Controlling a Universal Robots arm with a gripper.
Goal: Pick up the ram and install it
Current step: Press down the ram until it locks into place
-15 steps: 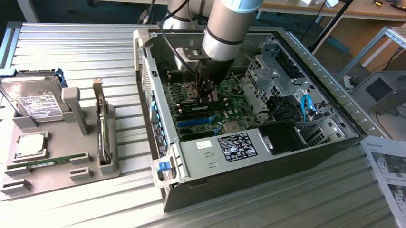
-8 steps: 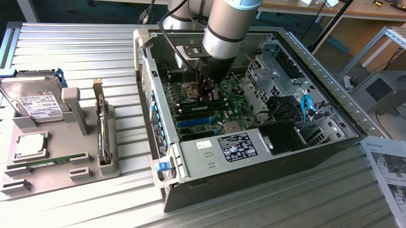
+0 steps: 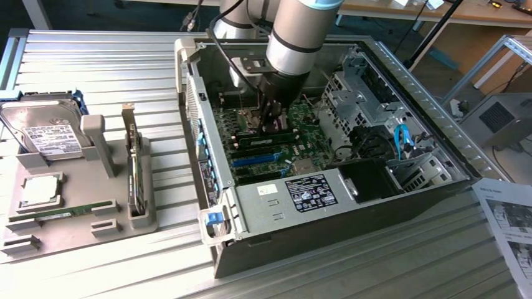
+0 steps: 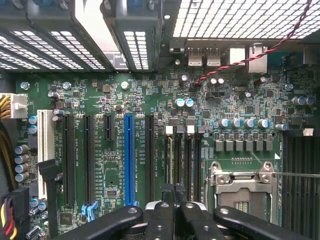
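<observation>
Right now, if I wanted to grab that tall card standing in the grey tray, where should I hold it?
Probably its top edge, coming down from above. The card stands on edge in a slot of the grey tray, so the top is free and its two flat sides are there to pinch.

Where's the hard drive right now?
The hard drive lies in the grey tray on the exterior view's left, outside the computer case, next to the processor chip.

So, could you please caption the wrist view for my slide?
Shut pincer poised above the motherboard memory slots, beside the empty processor socket.
</observation>
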